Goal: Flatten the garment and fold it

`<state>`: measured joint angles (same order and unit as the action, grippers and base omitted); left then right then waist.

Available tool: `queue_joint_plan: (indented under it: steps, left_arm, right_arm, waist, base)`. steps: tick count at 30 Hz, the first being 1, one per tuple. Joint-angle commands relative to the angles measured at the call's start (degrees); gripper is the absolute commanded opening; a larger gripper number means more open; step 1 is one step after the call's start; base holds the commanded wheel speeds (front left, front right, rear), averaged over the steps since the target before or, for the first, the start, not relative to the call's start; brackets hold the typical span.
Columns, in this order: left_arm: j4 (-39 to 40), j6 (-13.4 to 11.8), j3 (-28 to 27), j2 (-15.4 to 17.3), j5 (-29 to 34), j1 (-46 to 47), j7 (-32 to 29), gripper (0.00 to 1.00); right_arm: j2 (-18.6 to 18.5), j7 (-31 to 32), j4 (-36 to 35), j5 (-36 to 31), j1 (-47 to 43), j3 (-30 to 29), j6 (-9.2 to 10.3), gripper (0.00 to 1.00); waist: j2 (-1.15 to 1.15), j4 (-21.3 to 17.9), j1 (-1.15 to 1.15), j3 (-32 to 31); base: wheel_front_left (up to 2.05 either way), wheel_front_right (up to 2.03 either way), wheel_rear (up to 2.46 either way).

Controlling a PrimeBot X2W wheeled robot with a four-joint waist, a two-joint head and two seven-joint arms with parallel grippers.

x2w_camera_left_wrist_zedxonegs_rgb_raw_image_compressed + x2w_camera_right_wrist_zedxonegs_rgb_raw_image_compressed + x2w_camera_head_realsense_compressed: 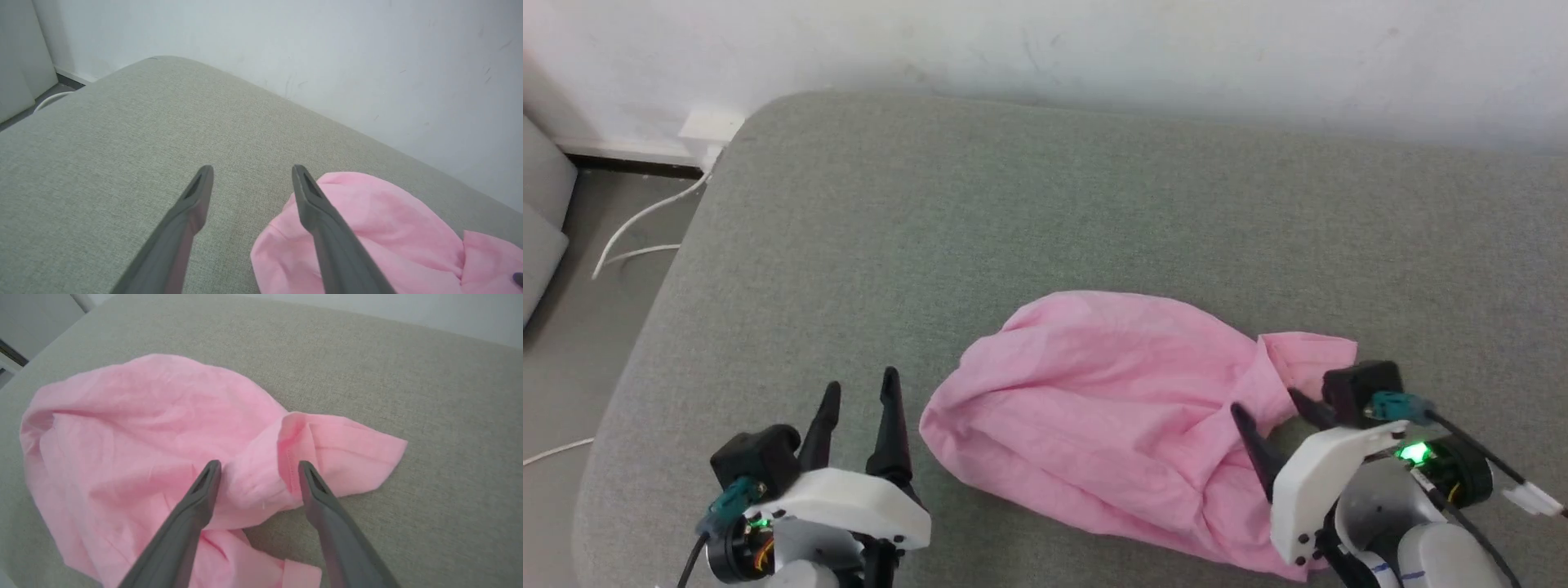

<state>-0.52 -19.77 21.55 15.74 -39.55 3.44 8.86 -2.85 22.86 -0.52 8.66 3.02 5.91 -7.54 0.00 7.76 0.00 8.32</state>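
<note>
The left gripper (861,380), fingers spread and holding nothing, hovers near the front-left corner of the grey cushion (1013,188). It is just beside the garment (1094,384) — a crumpled pink heap by the front edge. The right gripper (1264,400), also spread, straddles a stitched hem fold. Best to pinch one layer at each end, then draw apart. No label or writing shows.

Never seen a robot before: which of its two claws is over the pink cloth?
The right gripper: its open fingers hang over a fold of the garment. The left gripper, also open, is beside it, over the bare grey cushion.
</note>
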Motion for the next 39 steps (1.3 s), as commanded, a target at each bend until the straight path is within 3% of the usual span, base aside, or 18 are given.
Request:
queue_joint_plan:
  steps: [1,2,3,4,10,16,21,23,28,34,39]
  left_arm:
    - [-0.29,0.29,-0.40,-0.32,0.59,0.49,1.24,1.00]
    - [-0.58,0.47,-0.53,-0.57,0.77,0.75,2.04,1.00]
    - [-0.90,0.63,-0.55,-0.79,0.95,0.99,2.58,1.00]
    - [-1.27,0.76,-0.56,-0.98,1.08,1.20,2.96,1.00]
    - [-3.41,1.50,-0.16,-1.79,0.95,1.67,3.60,1.00]
    - [-4.39,2.14,0.73,-1.86,0.44,1.95,2.41,1.00]
    - [-4.22,2.54,1.41,-1.66,0.20,2.40,1.26,1.00]
    - [-3.99,2.74,1.81,-1.70,0.15,2.70,0.81,1.00]
    - [-3.50,3.85,3.88,-2.49,0.17,4.82,-1.12,1.00]
    - [-5.81,6.17,9.18,-5.48,1.06,12.48,-6.79,1.00]
    - [-11.90,6.60,14.61,-7.35,-0.14,16.72,-19.23,1.00]
  right_arm:
    - [-0.03,1.65,0.43,-0.99,0.61,0.41,0.05,1.00]
    - [-0.03,3.41,0.85,-1.28,0.82,0.57,0.05,1.00]
    - [-0.03,4.77,1.13,-1.69,1.10,0.80,0.05,0.29]
    - [-0.03,5.76,1.29,-2.06,1.36,1.13,0.05,0.00]
    - [-0.03,8.74,-0.52,-2.12,-1.44,-3.18,0.05,0.00]
    - [-0.03,10.54,-4.74,-4.55,-10.28,-17.98,0.05,0.00]
    - [-0.03,9.39,-1.75,-3.46,-12.80,-26.47,0.05,0.00]
    - [-0.03,8.47,0.12,-2.67,-12.53,-27.21,0.05,0.98]
    - [-0.03,2.26,0.90,-0.43,-10.29,-28.11,0.05,1.00]
    - [-0.03,-7.58,-2.29,-2.76,-7.98,-25.38,0.05,1.00]
    - [-0.03,-9.15,-3.31,-1.77,-6.80,-22.08,0.05,1.00]
  waist:
    - [0.00,0.18,0.00,0.13]
    - [0.00,0.20,0.00,0.19]
    - [0.00,0.22,0.00,0.21]
    - [0.00,0.20,0.00,0.20]
    - [0.00,-0.66,0.00,-0.45]
    - [0.00,-2.40,0.00,-1.37]
    - [0.00,-5.10,0.00,-1.64]
    - [0.00,-6.08,0.00,-1.76]
    - [0.00,-7.88,0.00,-1.91]
    - [0.00,-9.15,0.00,-1.46]
    - [0.00,-10.65,0.00,-1.08]
  base:
    - [0.00,0.00,0.00]
    - [0.00,0.00,0.00]
    - [0.00,0.00,0.00]
    - [0.00,0.00,0.00]
    - [0.00,0.00,0.00]
    - [0.00,0.00,0.00]
    - [0.00,0.00,0.00]
    - [0.00,0.00,0.00]
    - [0.00,0.00,0.00]
    - [0.00,0.00,0.00]
    - [0.00,0.00,0.00]
